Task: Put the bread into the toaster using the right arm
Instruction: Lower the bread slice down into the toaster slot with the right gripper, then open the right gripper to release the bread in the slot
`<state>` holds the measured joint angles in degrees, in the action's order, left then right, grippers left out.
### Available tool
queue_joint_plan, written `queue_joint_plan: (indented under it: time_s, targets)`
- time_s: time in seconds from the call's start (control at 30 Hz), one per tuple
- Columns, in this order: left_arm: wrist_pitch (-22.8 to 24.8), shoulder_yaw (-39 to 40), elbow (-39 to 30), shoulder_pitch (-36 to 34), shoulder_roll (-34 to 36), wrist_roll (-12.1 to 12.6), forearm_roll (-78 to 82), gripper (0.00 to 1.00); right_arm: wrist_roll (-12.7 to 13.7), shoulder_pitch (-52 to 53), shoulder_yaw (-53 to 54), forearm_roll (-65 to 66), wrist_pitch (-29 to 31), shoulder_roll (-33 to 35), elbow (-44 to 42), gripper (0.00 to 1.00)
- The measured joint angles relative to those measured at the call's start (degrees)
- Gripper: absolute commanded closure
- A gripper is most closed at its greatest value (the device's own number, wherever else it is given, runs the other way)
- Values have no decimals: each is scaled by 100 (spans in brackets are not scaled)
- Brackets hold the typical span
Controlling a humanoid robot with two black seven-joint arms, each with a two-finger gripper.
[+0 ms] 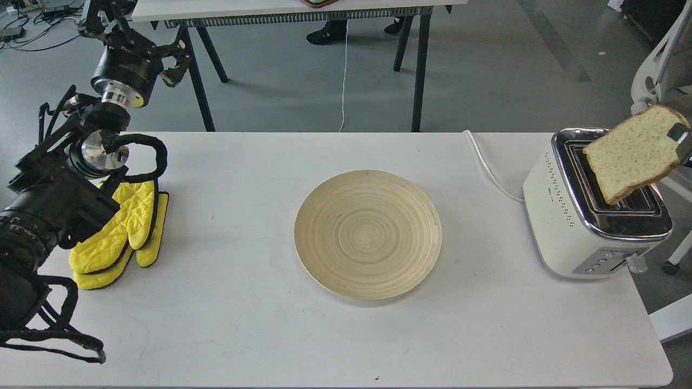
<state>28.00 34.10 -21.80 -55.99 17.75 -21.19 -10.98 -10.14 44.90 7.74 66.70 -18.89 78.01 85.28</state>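
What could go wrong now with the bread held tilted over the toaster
1. The bread hangs tilted, one corner low over the toaster slots; it may catch on the chrome rim rather than slide in.
2. The right gripper pinches only the slice's far edge, mostly out of frame, so the soft bread could bend or tear.
3. The toaster sits near the table's right edge; a downward push might shift it.

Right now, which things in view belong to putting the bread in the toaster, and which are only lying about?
Belongs to the job:
- bread, held tilted over the toaster, one corner at a slot
- toaster, at the table's right end
- right gripper, at the bread's right edge

Just lying about:
- wooden plate, nothing on it
- yellow oven mitts
- left gripper, raised beyond the table
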Motion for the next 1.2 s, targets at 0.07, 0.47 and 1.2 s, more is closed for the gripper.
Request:
queue_joint_plan:
  time_s: [0.07,0.47,1.2]
  targets:
    - [0,0,0,0,0,0,0,0,21,-14,-11,-1,0,-38,0,99]
    - [0,0,0,0,0,4,-1,0,176,-137,-58,1,0,-355,-76,88]
    - [0,0,0,0,0,0,-1,0,141,-158,1003,-124,-39,-888,-108,5]
